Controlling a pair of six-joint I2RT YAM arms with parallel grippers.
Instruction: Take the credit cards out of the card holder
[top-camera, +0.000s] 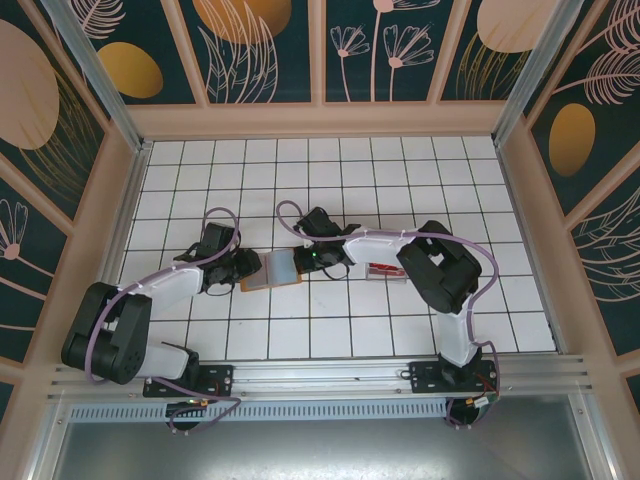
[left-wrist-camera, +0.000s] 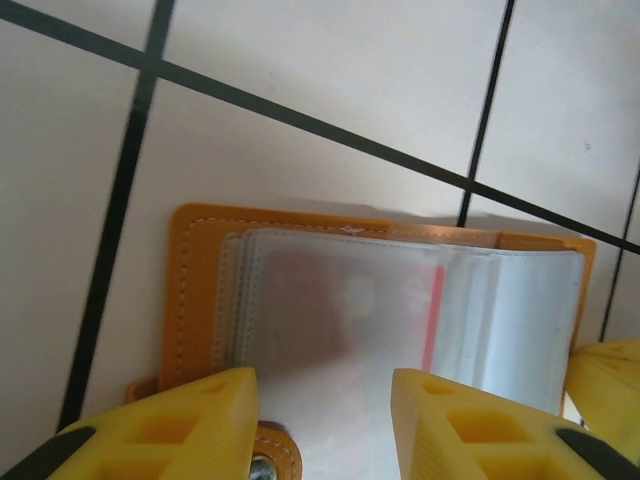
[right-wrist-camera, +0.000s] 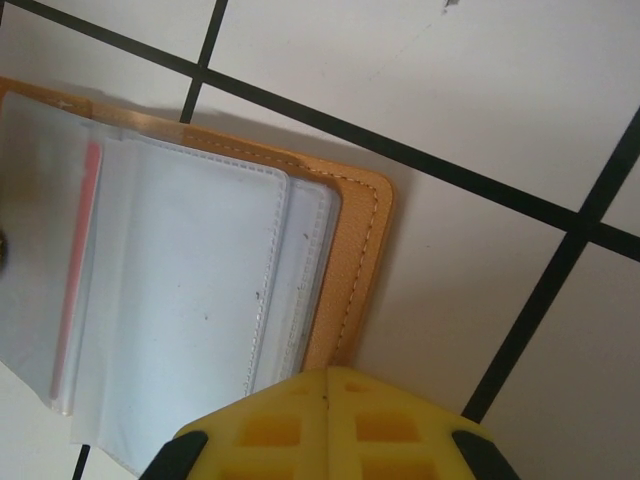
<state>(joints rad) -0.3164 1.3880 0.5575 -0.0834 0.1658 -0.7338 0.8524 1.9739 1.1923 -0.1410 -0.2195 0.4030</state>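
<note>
The tan-orange card holder (top-camera: 272, 268) lies open on the white tiles between the two arms, its clear pockets facing up. In the left wrist view the card holder (left-wrist-camera: 195, 290) shows a blurred reddish credit card (left-wrist-camera: 330, 300) inside a pocket, with a red edge strip beside it. My left gripper (left-wrist-camera: 322, 410) is open, its fingers straddling the pocket stack at the near edge. My right gripper (right-wrist-camera: 330, 385) is shut, its tip resting at the orange border of the card holder (right-wrist-camera: 365, 250). From above, the left gripper (top-camera: 240, 266) and right gripper (top-camera: 306, 262) flank the holder.
A red-and-white object (top-camera: 383, 268) lies on the tiles just right of the holder, partly under the right arm's links. Wooden walls enclose the tiled floor (top-camera: 330, 170), with open tiles behind and in front of the holder. A snap button (left-wrist-camera: 262, 465) sits by the left fingers.
</note>
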